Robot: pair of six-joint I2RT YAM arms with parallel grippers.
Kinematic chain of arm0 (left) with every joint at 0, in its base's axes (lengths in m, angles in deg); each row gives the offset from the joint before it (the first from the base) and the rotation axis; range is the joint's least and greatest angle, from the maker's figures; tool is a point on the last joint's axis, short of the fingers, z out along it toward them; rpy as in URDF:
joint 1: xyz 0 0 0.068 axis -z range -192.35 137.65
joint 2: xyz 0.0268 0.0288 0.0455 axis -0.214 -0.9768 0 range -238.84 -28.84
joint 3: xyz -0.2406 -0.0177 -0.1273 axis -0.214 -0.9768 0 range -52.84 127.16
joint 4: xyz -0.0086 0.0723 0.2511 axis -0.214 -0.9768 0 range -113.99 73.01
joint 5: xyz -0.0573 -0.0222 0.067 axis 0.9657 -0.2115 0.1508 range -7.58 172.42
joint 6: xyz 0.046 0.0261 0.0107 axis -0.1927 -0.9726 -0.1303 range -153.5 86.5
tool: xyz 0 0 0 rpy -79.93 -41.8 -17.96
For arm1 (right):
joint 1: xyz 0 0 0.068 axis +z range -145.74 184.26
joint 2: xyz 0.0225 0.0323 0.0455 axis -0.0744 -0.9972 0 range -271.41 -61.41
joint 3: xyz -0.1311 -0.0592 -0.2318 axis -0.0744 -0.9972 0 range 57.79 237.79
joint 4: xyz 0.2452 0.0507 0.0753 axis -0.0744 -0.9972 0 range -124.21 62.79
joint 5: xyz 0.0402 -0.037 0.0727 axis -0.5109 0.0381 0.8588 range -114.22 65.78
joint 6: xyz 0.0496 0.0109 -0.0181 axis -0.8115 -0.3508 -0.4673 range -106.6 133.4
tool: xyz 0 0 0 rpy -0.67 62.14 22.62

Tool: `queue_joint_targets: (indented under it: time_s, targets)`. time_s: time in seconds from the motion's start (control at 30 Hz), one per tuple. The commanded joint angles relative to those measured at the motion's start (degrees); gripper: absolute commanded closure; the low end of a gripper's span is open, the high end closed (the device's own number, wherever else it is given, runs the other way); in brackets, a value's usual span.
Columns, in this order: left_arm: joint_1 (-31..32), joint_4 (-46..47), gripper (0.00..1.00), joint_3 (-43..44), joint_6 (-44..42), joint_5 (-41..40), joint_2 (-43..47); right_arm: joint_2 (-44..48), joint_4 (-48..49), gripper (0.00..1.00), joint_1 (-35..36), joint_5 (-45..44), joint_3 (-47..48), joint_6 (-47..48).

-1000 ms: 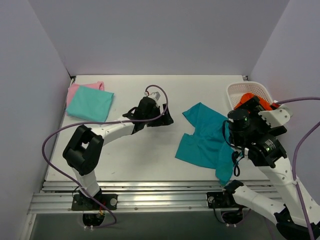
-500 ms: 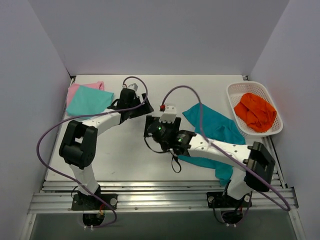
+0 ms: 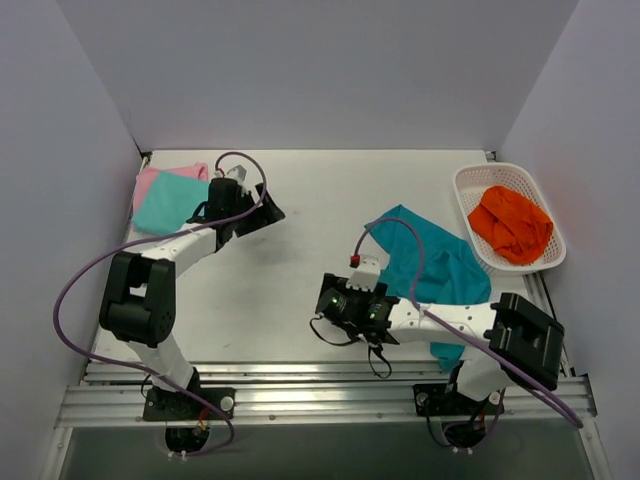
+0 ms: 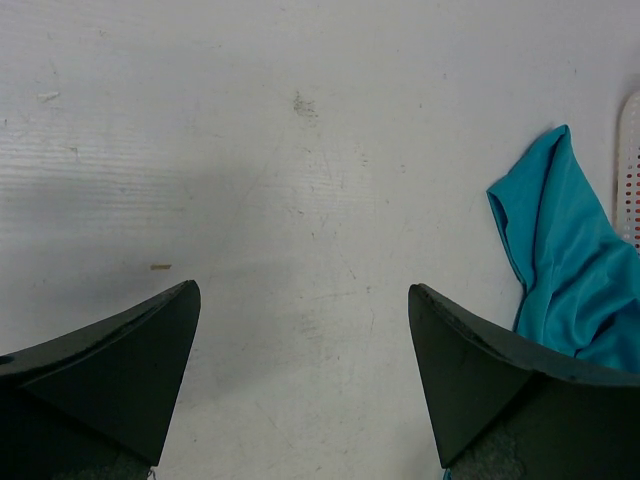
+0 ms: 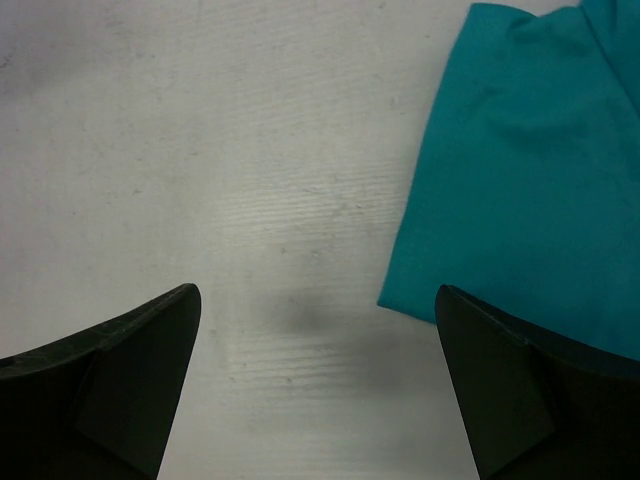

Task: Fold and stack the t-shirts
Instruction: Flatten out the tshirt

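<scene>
The deep teal t-shirt (image 3: pixel 432 262) lies crumpled and unfolded right of the table's middle; it also shows in the left wrist view (image 4: pixel 570 270) and the right wrist view (image 5: pixel 530 170). The aqua-mint t-shirt (image 3: pixel 176 206) lies folded on the pink t-shirt (image 3: pixel 150 180) at the back left. My left gripper (image 3: pixel 264 213) is open and empty over bare table, just right of that stack (image 4: pixel 302 290). My right gripper (image 3: pixel 330 298) is open and empty, low over the table just left of the teal shirt's edge (image 5: pixel 317 292).
A white lattice basket (image 3: pixel 470 181) at the back right holds an orange cloth (image 3: pixel 510 222); its rim shows at the left wrist view's right edge (image 4: pixel 631 170). Grey walls close the table on three sides. My right forearm lies across the teal shirt's near part.
My left gripper has moved left toward the folded stack. My right arm has swung from the basket side across the teal shirt and come down left of it.
</scene>
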Motion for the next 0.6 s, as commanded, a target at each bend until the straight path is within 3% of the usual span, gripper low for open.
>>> queue_joint_targets:
  time_s: [0.0,0.2,0.43,0.57]
  targets:
    - [-0.83,3.84,0.06,-0.51,-0.31,2.53,1.44,3.59,-0.16,0.0,0.18,-2.01,-4.8,-6.44]
    - [-1.01,4.28,0.05,-0.77,-0.04,3.33,1.97,-2.37,1.26,0.0,-0.17,-1.84,-3.23,-6.01]
    - [-2.23,4.89,0.06,-2.0,-0.13,3.85,2.85,-12.39,10.66,0.0,-1.58,3.43,-5.43,-4.96]
    - [-3.2,5.51,0.06,-2.79,-0.13,4.47,3.37,-15.65,13.21,0.1,-2.02,5.54,-5.86,-3.99]
